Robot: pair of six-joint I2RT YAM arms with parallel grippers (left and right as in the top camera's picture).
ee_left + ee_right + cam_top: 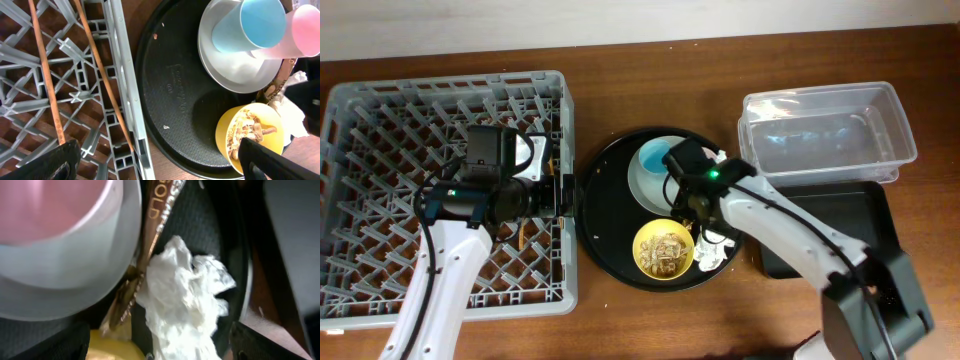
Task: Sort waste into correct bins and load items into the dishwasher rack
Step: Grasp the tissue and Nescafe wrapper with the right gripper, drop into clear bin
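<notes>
The grey dishwasher rack (380, 120) fills the left. Two wooden chopsticks (47, 75) lie in it. My left gripper (565, 195) is open and empty over the rack's right edge (160, 167). On the round black tray (605, 200) sit the pale plate (235, 70) with the blue cup (245, 25) and pink cup (305, 27), and the yellow bowl (664, 250) holding beige food scraps (247, 130). My right gripper (698, 215) is open low over the crumpled white napkin (185, 295), which lies between its fingers (160, 347). The brown-gold wrapper (150, 230) lies by the plate.
The clear plastic tub (895, 110) stands at the back right. The black rectangular tray (865, 205) lies just in front of it, partly under my right arm. Brown tabletop shows between the rack and the round tray.
</notes>
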